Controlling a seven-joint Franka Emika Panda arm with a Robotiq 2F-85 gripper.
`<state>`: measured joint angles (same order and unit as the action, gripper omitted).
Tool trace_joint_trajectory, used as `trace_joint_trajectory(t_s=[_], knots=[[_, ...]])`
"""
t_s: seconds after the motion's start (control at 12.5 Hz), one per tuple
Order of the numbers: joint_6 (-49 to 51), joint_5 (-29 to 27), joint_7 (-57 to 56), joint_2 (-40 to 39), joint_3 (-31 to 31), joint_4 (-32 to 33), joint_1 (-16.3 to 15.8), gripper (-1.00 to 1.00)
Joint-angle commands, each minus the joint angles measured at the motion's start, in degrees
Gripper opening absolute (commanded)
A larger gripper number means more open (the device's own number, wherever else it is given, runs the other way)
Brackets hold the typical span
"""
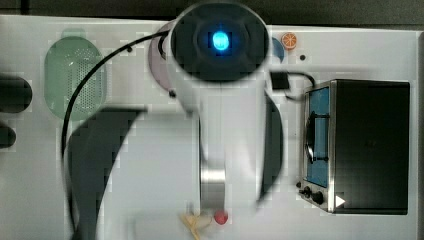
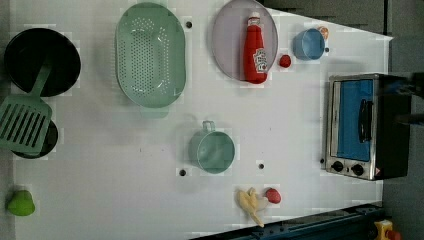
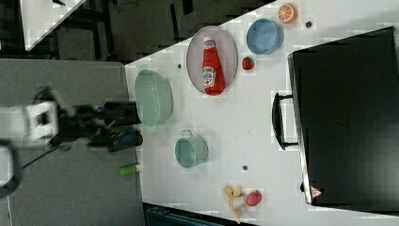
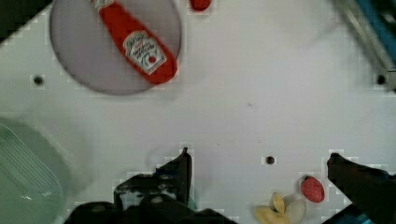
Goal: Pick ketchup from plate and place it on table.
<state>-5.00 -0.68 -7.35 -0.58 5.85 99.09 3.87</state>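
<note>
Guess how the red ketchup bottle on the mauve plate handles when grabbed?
The red ketchup bottle with a white label lies flat on the round mauve plate, so it probably rolls if nudged sideways. Its rounded body looks smooth, likely slippery. The narrow cap end may pivot down unless gripped mid-body.

Ketchup bottle (image 2: 255, 50) lies on the plate (image 2: 227, 42); in the left view, colander (image 2: 149, 55) to its left, bowl (image 2: 308, 44) to its right.

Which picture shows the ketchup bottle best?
The left view: the whole ketchup lies on the plate, cap to base, label plain. The right view shows it whole too, a bit smaller. The wrist view cuts off its cap end. In the top view the arm covers that spot.
</note>
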Motion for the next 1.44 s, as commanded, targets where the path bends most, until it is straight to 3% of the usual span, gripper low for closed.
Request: trace_joint_trajectory(t_s=[0.08, 0.4, 0.88, 1.44], knots=[[-4.4, 0.1, -12.8, -8.4, 1.4, 1.7, -0.4, 1.0], [-13.4, 0.6, -19.4, -17.4, 1.4, 1.5, -1.4, 1.0], [-31.6, 6.5, -23.4, -30.1, 1.4, 0.4, -3.3, 1.0], [-47.4, 10.4, -25.9, -39.8, 1.2, 0.2, -3.7, 1.0]])
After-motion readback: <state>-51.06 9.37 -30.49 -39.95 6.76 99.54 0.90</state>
